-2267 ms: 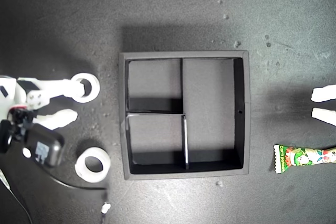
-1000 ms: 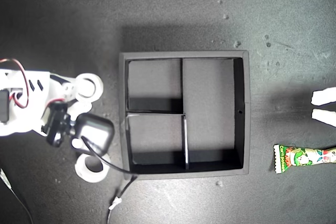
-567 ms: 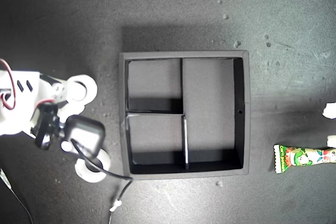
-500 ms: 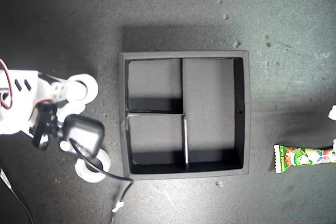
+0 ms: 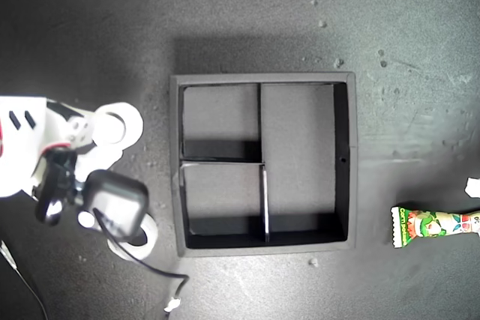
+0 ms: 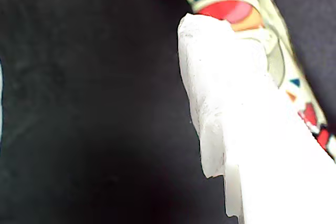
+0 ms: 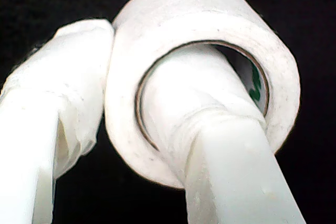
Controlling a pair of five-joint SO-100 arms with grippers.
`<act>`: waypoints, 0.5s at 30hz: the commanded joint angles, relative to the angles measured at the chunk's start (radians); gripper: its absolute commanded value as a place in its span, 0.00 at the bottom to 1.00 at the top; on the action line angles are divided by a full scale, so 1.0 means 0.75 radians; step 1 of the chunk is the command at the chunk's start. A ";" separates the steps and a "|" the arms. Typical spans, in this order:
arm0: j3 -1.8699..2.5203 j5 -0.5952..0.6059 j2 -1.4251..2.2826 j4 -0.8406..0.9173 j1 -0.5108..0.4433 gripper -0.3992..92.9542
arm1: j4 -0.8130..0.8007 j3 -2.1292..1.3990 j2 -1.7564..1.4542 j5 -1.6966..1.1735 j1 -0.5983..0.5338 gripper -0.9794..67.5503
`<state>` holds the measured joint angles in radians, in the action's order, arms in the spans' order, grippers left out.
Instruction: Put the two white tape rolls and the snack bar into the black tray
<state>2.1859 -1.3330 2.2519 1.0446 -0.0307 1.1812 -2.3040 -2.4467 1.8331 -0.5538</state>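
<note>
my second gripper point(image 7: 123, 103) is clamped on a white tape roll point(image 5: 120, 124) at the exterior view's left, one finger point(image 7: 210, 129) threaded through the ring's open centre and the other pressed against its outer wall; the second tape roll point(image 5: 146, 236) lies on the dark table point(image 5: 247, 13) just beside the black tray point(image 5: 342, 157), partly hidden under the arm's black wrist camera point(image 5: 112, 196); the tray's three compartments hold nothing; at the exterior view's right edge the snack bar point(image 5: 435, 226) lies flat, well apart from the tray; my first gripper point(image 6: 236, 103) shows one white finger point(image 6: 231, 108) set right over the bar's wrapper; whether its jaws are parted or closed cannot be told, as only a white tip shows in the exterior view.
</note>
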 commanded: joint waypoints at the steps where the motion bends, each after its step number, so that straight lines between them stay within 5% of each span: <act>1: -0.102 0.016 0.059 0.037 0.020 0.01 | -0.074 -0.070 0.002 0.260 -0.112 0.38; 15: -0.166 0.031 0.061 0.078 0.010 0.01 | -0.542 -0.337 0.250 0.530 -0.194 0.47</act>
<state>2.1246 -1.3238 2.2810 1.0999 -0.0230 0.8176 -2.5878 -2.3102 2.2365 -0.7072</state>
